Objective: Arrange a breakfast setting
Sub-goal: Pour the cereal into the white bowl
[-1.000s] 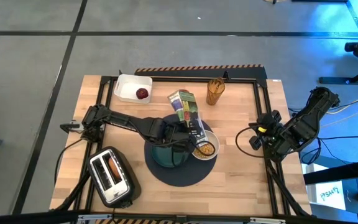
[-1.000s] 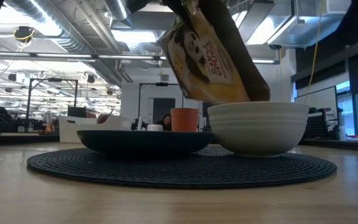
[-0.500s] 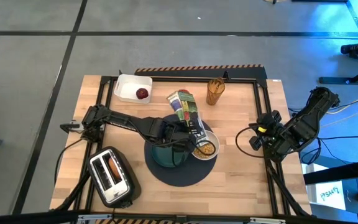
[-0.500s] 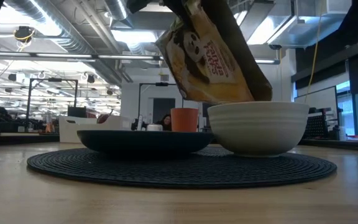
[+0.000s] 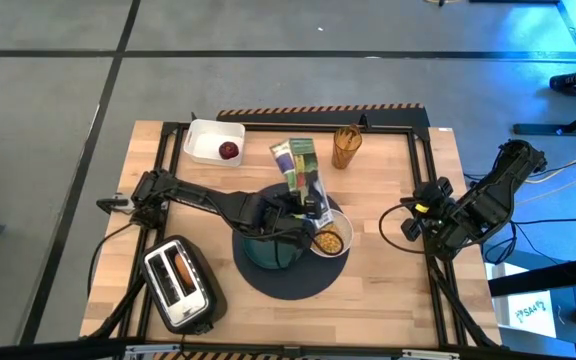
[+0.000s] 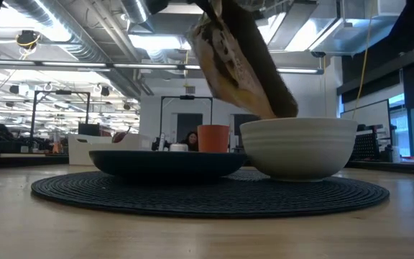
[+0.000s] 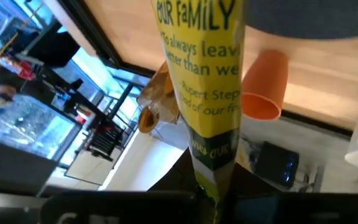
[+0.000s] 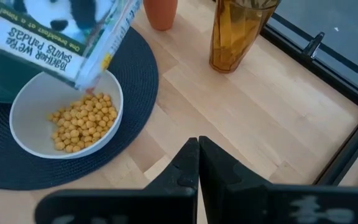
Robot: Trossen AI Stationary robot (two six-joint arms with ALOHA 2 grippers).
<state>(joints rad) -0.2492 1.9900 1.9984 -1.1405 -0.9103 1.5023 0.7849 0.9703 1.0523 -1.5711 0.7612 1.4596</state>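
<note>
My left gripper [image 5: 306, 208] is shut on a tilted cereal box [image 5: 297, 168], whose low open corner [image 8: 93, 82] hangs over the white bowl [image 5: 329, 239]. The bowl holds yellow cereal balls [image 8: 79, 121]. Bowl and teal plate [image 5: 264, 247] rest on the round dark mat [image 5: 290, 274]. The small orange cup [image 8: 161, 10] stands at the mat's far edge. The dark red fruit [image 5: 229, 150] lies in a white tray [image 5: 204, 134]. My right gripper [image 5: 406, 224] is shut and empty at the right. No spoon shows. My left gripper pinches the cereal box's lower part [image 7: 209, 179], close to the end over the bowl. It comes slanting down from the table's left, with the box reaching away past the fingers toward the far side. The box is lifted clear, tilted, open corner down.
An amber glass [image 5: 346, 147] stands at the far edge, right of the box. A toaster [image 5: 179, 284] with a brown piece in its slot stands at the near left. Bare wood lies between the mat and my right gripper.
My left gripper has turned the cereal box about its length over the bowl. In the low view its panda face now shows narrower, and in the high view its raised end has swung a little toward the far edge. The box stays lifted over the bowl.
</note>
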